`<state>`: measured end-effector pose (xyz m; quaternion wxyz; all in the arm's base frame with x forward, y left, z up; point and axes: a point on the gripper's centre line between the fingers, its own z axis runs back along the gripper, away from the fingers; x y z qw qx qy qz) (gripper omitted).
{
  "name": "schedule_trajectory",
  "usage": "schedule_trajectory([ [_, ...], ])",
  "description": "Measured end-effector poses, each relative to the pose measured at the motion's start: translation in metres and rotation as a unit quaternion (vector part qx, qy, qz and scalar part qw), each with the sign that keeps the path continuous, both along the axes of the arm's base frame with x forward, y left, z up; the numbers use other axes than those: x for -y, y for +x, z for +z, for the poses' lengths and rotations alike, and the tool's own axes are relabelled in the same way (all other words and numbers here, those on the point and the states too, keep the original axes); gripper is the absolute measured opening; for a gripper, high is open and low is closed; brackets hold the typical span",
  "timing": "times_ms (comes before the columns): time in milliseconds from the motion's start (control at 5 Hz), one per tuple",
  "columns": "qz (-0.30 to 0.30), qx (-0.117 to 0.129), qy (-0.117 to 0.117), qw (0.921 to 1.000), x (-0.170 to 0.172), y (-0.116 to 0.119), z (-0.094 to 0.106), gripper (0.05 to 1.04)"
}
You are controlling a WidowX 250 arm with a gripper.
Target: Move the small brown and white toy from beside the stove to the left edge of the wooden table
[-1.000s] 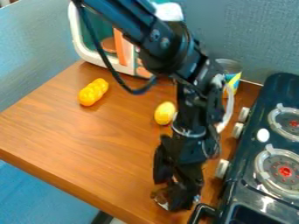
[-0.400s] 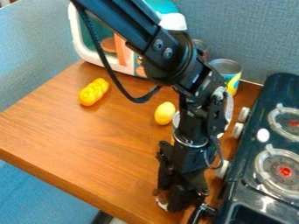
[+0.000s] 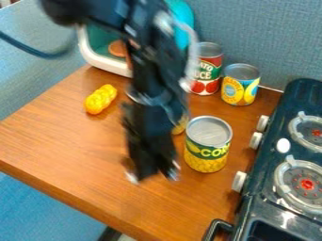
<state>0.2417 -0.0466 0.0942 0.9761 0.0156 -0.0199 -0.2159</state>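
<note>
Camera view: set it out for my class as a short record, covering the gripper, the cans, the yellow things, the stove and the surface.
Gripper: black gripper, over the table, fingers apart
Nearest can: green-and-yellow can, upright, beside the gripper
Cans behind: red-labelled can and blue-and-yellow can, both upright
Yellow things: bumpy yellow piece; smooth yellow piece, partly hidden by the gripper
Stove: black stove, burners with red centres
Surface: brown wooden table

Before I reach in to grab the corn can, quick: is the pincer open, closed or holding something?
Pincer: open, its tips apart, nothing seen between them.
</note>
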Motion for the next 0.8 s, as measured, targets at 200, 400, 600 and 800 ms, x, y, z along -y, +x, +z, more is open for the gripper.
schedule_trajectory([
  [200,0.070,-0.017,0.002,0.9974,-0.034,-0.007,0.009,0.166],
  [400,0.122,-0.037,0.036,0.9912,-0.081,-0.009,0.002,0.164],
  [600,0.183,-0.045,0.047,0.9809,-0.127,0.000,-0.007,0.164],
  [800,0.245,-0.048,0.057,0.9666,-0.153,0.004,-0.018,0.164],
])
